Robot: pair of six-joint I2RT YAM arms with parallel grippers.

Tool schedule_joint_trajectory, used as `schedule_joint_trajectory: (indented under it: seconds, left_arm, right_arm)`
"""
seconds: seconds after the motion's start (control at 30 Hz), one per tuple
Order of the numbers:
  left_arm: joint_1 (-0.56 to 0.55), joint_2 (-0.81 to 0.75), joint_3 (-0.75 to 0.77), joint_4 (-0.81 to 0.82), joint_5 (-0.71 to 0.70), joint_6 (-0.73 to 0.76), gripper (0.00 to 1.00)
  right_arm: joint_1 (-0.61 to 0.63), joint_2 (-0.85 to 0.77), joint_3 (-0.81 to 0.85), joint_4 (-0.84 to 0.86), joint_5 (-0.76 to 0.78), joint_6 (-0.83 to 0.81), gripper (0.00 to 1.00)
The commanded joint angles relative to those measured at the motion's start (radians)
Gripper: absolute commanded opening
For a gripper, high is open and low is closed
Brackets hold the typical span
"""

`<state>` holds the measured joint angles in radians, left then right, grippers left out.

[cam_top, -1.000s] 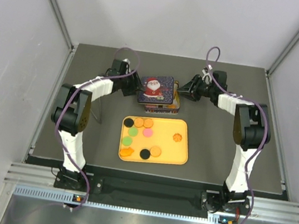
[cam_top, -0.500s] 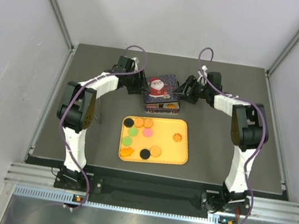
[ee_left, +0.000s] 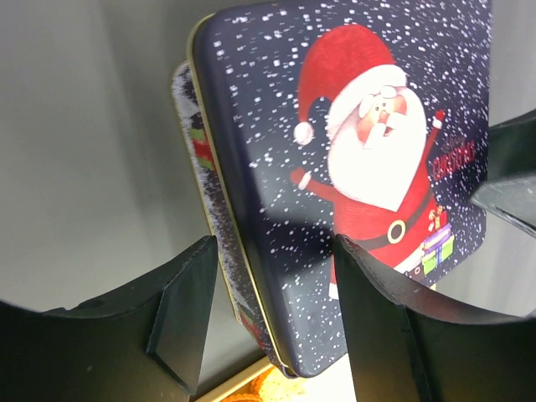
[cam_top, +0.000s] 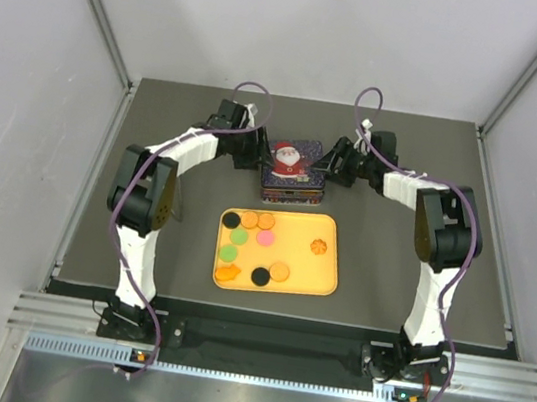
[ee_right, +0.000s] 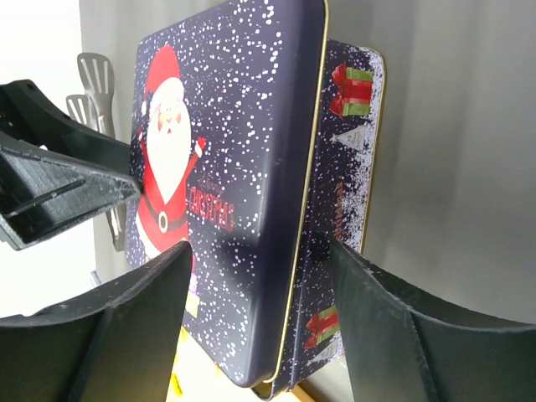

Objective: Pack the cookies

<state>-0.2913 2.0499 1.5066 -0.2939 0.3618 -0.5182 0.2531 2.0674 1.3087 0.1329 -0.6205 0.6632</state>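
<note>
Several cookies lie on a yellow tray: black, orange, green, pink and a flower-shaped orange one. Behind the tray stands a dark blue Christmas tin, its Santa lid lying slightly offset on the base. My left gripper is open, its fingers astride the lid's left edge. My right gripper is open, its fingers astride the tin's right edge. An orange cookie shows under the lid's corner.
The tin and tray sit mid-table on the dark mat. Grey enclosure walls stand on the left, right and back. A metal clip-like piece shows beyond the tin in the right wrist view.
My left gripper has swung right to the tin's left side. The Santa lid has shifted right and straightened over the base. My right gripper has opened wider.
</note>
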Motion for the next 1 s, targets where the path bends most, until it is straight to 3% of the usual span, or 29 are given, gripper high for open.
schedule_joint_trajectory:
  seconds: [0.0,0.47,0.8,0.93,0.97]
  left_arm:
    - [-0.02,0.049,0.009,-0.117,-0.004,0.063,0.62]
    - [-0.023,0.015,-0.002,-0.175,0.015,0.099,0.68]
    - [-0.023,-0.008,-0.023,-0.157,0.089,0.083,0.71]
    - [-0.02,-0.04,-0.046,-0.116,0.109,0.06,0.72]
    - [-0.019,-0.043,-0.045,-0.113,0.1,0.057,0.72]
  right_arm:
    - [0.031,-0.049,0.007,0.054,-0.007,-0.016,0.64]
    - [0.054,-0.069,0.006,0.028,0.019,-0.051,0.6]
    - [0.064,-0.118,-0.014,-0.05,0.084,-0.109,0.45]
    - [0.066,-0.125,-0.026,-0.052,0.085,-0.117,0.46]
    - [0.066,-0.13,-0.028,-0.055,0.084,-0.12,0.53]
